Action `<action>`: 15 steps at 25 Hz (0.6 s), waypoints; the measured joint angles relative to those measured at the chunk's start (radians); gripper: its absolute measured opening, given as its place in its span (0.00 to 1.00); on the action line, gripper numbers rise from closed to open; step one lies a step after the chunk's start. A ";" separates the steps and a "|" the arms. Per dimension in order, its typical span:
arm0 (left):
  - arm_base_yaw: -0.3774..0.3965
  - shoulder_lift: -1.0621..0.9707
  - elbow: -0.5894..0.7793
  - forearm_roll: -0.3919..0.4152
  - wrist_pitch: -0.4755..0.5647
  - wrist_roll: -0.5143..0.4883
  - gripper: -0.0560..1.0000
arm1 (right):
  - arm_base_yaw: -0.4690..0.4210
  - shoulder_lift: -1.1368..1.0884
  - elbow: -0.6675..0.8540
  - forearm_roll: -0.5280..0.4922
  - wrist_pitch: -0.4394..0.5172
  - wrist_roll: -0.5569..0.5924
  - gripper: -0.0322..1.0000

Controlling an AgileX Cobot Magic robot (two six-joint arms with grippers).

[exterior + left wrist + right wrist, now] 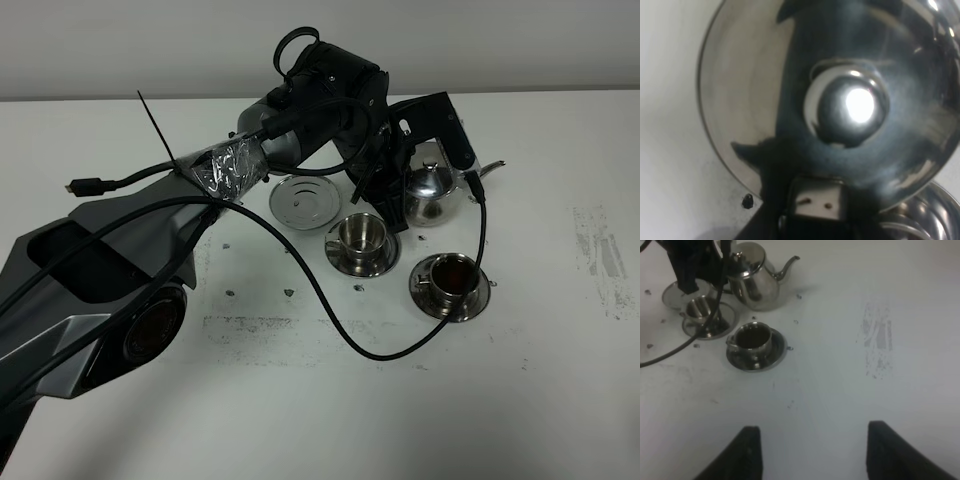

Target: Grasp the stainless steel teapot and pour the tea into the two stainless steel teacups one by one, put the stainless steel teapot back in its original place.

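The stainless steel teapot [432,192] is upright behind the two teacups, spout pointing right, to the right of the round steel tray [305,203]. My left gripper [393,183] is at the teapot's handle side and looks shut on the handle, which the gripper hides. The left wrist view looks straight down on the lid and knob [847,107]. The near-right teacup [450,278] holds dark tea on its saucer. The left teacup [362,235] looks empty. My right gripper [810,455] is open and empty, well in front of the cups [752,340].
A black cable [330,300] loops from the left arm across the table in front of the cups and up past the right cup. The left arm's body [100,270] covers the table's left side. Scuffed patches mark the table at the right [600,255].
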 joint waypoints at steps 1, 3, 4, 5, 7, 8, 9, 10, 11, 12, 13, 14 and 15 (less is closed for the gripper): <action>0.000 0.000 0.000 0.000 -0.001 0.000 0.23 | 0.000 0.000 0.000 0.000 0.000 0.000 0.47; 0.000 0.007 0.000 0.000 -0.003 0.000 0.23 | 0.000 0.000 0.000 0.000 0.000 0.000 0.47; 0.000 0.011 0.000 0.000 -0.003 0.000 0.23 | 0.000 0.000 0.000 0.000 0.000 0.000 0.47; 0.000 0.015 0.000 0.000 -0.003 0.000 0.23 | 0.000 0.000 0.000 0.000 0.000 0.000 0.47; 0.000 0.022 0.000 0.000 -0.009 0.000 0.23 | 0.000 0.000 0.000 0.000 0.000 0.000 0.47; 0.000 0.022 0.000 0.000 -0.010 0.000 0.23 | 0.000 0.000 0.000 0.000 0.000 0.000 0.47; -0.001 0.022 0.000 0.000 -0.010 0.000 0.23 | 0.000 0.000 0.000 0.000 0.000 0.000 0.47; -0.001 0.022 0.000 0.000 -0.010 0.000 0.23 | 0.000 0.000 0.000 0.000 0.000 0.000 0.47; -0.001 0.022 0.000 0.000 -0.010 0.000 0.23 | 0.000 0.000 0.000 0.000 0.000 0.000 0.47; -0.001 0.022 0.000 0.000 -0.010 0.000 0.23 | 0.000 0.000 0.000 0.000 0.000 0.000 0.47; -0.001 0.022 0.000 0.000 -0.010 0.000 0.23 | 0.000 0.000 0.000 0.000 0.000 0.000 0.47; -0.001 0.021 0.000 0.000 -0.010 0.000 0.23 | 0.000 0.000 0.000 0.000 0.000 0.000 0.47; -0.001 0.020 0.000 0.000 -0.010 0.000 0.23 | 0.000 0.000 0.000 0.000 0.000 0.000 0.47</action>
